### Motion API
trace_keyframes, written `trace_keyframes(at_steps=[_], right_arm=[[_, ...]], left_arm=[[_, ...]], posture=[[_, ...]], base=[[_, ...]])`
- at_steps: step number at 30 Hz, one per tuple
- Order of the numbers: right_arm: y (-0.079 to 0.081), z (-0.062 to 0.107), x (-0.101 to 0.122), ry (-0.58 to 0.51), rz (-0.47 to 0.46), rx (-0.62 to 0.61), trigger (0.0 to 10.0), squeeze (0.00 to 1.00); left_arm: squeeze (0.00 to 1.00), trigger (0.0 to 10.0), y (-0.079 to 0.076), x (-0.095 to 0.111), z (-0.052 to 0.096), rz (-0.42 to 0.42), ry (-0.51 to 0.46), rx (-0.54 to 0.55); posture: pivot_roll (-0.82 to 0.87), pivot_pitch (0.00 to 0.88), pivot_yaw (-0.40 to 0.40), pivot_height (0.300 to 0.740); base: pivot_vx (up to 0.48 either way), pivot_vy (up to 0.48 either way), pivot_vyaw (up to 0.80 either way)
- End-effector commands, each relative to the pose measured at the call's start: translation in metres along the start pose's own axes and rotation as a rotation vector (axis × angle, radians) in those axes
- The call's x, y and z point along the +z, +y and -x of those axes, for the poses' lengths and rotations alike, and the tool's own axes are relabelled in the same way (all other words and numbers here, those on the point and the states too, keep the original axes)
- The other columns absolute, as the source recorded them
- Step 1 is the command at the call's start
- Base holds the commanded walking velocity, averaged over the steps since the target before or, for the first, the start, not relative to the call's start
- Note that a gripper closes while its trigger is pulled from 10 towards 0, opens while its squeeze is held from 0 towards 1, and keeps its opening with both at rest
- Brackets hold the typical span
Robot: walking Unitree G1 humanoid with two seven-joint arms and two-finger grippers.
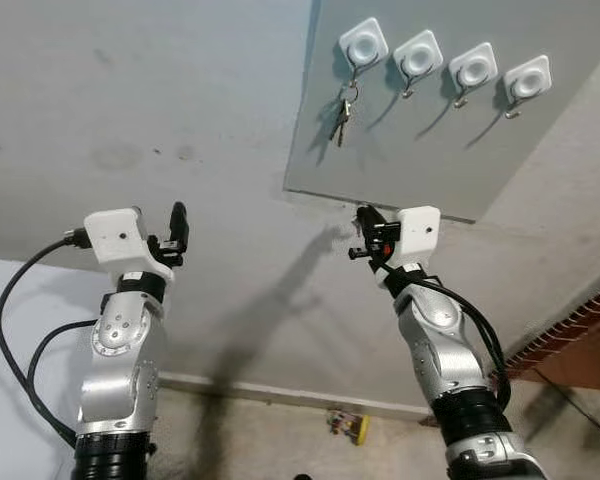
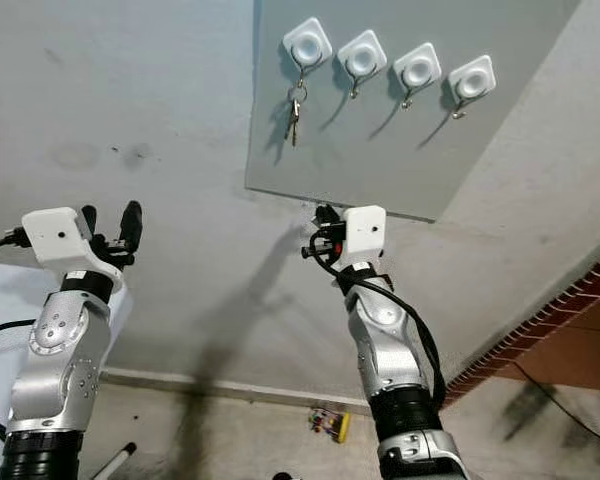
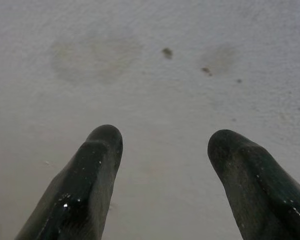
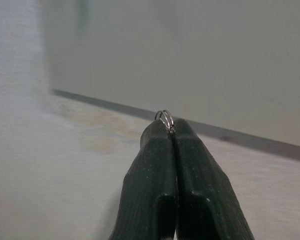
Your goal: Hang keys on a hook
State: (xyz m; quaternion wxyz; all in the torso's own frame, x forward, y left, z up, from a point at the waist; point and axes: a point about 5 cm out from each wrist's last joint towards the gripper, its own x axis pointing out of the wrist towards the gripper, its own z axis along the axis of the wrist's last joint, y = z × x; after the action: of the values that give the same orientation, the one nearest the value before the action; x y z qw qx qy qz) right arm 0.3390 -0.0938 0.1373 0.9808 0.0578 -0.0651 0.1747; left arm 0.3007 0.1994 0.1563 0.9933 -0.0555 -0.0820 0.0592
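A grey board (image 1: 420, 150) on the wall carries a row of several white hooks (image 1: 418, 55). One bunch of keys (image 1: 342, 115) hangs from the leftmost hook (image 1: 364, 45). My right gripper (image 1: 364, 214) is raised just under the board's lower edge, below those hanging keys. It is shut on a small metal key ring (image 4: 164, 118), whose loop pokes out past the fingertips (image 4: 157, 135); anything hanging from the ring is hidden. My left gripper (image 2: 110, 218) is raised to the left, open and empty, facing bare stained wall (image 3: 95, 55).
A white skirting board (image 1: 280, 392) runs along the foot of the wall, and a small colourful object (image 1: 348, 425) lies on the floor by it. A brick-red edge (image 1: 580, 320) slants at the lower right. A white surface (image 1: 20, 300) stands at the far left.
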Motion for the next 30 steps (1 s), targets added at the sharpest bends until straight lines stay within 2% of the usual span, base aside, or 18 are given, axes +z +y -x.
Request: trace_keyframes(at_steps=[1, 9, 24, 30], right_arm=[[-0.012, 0.001, 0.008, -0.022, 0.019, -0.030, 10.0, 0.00], [-0.013, 0.001, 0.009, -0.033, 0.020, -0.043, 10.0, 0.00], [-0.019, 0.008, 0.001, 0.014, -0.002, -0.150, 10.0, 0.00], [-0.020, 0.011, -0.001, 0.038, 0.002, -0.172, 10.0, 0.00]], left_arm=[[0.00, 10.0, -0.011, 0.005, -0.003, 0.014, -0.017, -0.040], [0.00, 10.0, -0.013, 0.005, -0.003, -0.002, -0.013, -0.057], [0.00, 10.0, -0.022, 0.005, -0.011, -0.051, 0.008, -0.094], [0.00, 10.0, -0.025, 0.002, -0.014, -0.016, 0.037, -0.111]], posture=[[-0.02, 0.068, -0.082, 0.740], [-0.02, 0.071, -0.079, 0.740], [-0.06, 0.076, -0.023, 0.740], [-0.08, 0.073, -0.007, 0.740]], base=[[0.000, 0.000, -0.73], [0.000, 0.000, -0.66], [0.000, 0.000, 0.00], [0.000, 0.000, 0.00]])
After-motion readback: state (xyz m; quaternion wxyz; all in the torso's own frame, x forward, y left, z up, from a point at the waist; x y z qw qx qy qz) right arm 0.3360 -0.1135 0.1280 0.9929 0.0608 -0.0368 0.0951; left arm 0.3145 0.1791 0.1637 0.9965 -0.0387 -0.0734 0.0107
